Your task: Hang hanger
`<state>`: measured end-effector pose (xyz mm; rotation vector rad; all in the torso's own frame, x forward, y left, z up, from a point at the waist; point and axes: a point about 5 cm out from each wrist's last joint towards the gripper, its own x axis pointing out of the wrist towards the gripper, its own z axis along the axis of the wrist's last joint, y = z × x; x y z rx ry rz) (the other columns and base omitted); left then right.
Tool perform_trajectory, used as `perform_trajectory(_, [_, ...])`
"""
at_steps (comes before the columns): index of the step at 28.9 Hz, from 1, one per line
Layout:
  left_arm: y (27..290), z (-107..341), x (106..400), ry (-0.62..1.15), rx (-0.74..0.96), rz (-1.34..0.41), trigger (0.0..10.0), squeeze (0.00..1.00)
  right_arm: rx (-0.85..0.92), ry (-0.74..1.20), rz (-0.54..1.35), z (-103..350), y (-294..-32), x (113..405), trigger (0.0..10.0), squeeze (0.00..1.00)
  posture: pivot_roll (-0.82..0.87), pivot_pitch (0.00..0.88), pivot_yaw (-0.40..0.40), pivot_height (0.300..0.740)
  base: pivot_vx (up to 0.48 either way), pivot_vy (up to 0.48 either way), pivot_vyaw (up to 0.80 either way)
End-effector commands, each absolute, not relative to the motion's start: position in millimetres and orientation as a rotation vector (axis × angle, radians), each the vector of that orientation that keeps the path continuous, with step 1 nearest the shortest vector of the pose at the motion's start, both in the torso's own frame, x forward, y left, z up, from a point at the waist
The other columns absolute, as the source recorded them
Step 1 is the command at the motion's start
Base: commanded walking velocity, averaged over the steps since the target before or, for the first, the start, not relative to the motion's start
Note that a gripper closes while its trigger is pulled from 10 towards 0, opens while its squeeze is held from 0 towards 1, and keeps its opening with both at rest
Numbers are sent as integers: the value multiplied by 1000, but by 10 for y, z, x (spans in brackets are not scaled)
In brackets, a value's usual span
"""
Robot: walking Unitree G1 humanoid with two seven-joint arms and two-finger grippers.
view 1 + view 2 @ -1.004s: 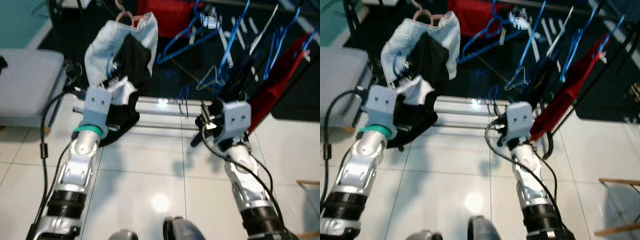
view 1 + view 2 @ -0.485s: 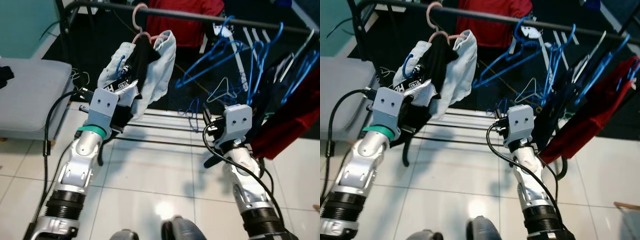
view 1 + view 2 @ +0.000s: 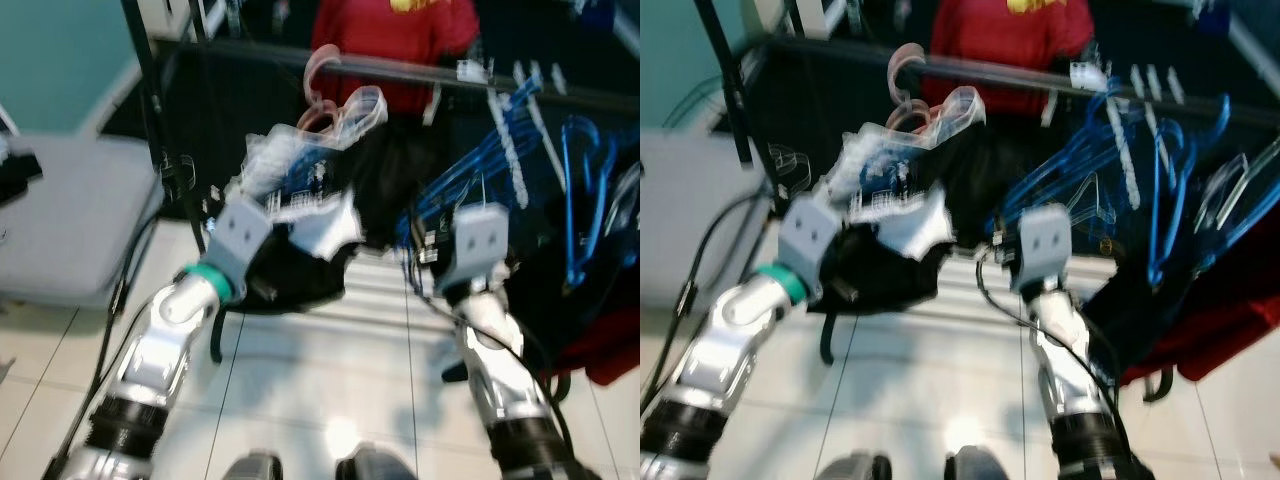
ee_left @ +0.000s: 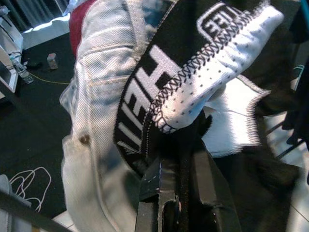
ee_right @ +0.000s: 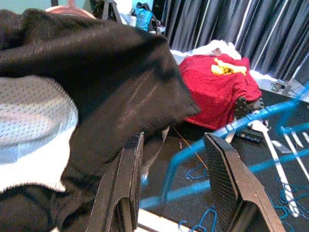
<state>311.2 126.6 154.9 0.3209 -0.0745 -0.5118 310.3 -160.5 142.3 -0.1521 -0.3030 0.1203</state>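
A pink hanger [image 3: 318, 78] carries a pale denim piece [image 4: 104, 92], and a blue one carries a black-and-white garment [image 4: 203, 53]. The pink hanger's hook is up at the black rail [image 3: 560, 92]; blur hides whether it rests on the rail. My left gripper [image 4: 186, 186] is shut on the black-and-white garment below the pink hanger, holding that garment [image 3: 300, 205] up. My right gripper [image 5: 174, 193] is open beside the hanging black cloth [image 5: 111, 96], which drapes against one finger [image 5: 123, 188].
Several blue hangers [image 3: 590, 190] hang on the rail to the right, with a red garment [image 3: 395, 40] behind it. A red cloth [image 3: 615, 355] hangs low right. A grey seat [image 3: 70, 220] and the rack's upright [image 3: 150, 90] stand at left. White tiled floor lies below.
The camera has tilted up and the picture is blurred. My left arm has shifted the black-and-white garment across at about the same height. The right arm has barely moved.
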Motion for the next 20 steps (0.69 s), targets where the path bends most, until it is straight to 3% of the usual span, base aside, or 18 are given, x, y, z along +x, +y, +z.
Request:
perform_trajectory(1, [1156,1546,3079,-73,309,-565,10000,0,-155,-289,103,1386,-1647,3094,10000,0,-91,42,34,740,352,0,0])
perform_trajectory(5, [1110,1541,3058,-67,301,-597,10000,0,-156,-290,103,1388,-1645,3096,10000,0,-93,41,34,740,310,0,0])
perform_trajectory(11, [1000,1515,2820,-29,244,-832,10000,0,-158,-293,100,1388,-1646,3099,10000,0,-94,42,38,740,0,0,0])
perform_trajectory(20, [942,1522,2720,-5,213,-927,10000,0,-159,-292,99,1380,-1642,3098,10000,0,-94,42,38,740,0,0,0])
